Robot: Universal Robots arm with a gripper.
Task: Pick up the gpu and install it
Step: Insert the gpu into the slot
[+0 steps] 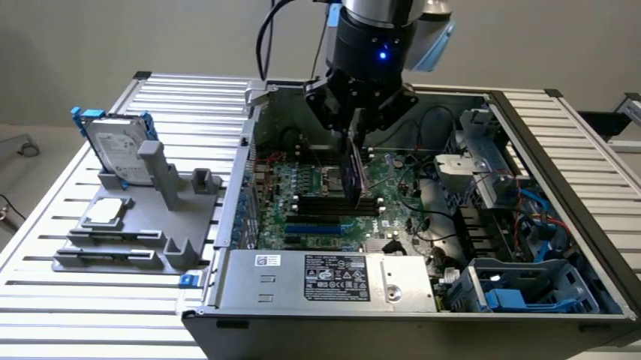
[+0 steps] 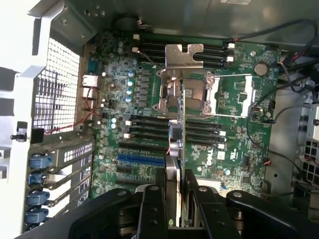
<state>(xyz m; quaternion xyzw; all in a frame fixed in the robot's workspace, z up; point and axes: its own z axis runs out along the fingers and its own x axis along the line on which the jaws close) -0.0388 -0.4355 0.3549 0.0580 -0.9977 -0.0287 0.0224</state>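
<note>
Gripper [image 1: 358, 124]: fingers clenched on the gpu [image 1: 353, 171]. The card is hanging lengthwise straight beneath them, with its silver bracket [image 2: 184, 55] at the far end. Beyond the card is the motherboard [image 2: 234, 99], and the blue slot [image 2: 142, 160] is lying off to one side of the card's line. Judgement: the grip is wanting firmness against swing, with the contact edge yet to be squared to its slot. The card should be travelling straight and untwisted, clear of the loose cables [image 2: 279, 149] nearby.
</note>
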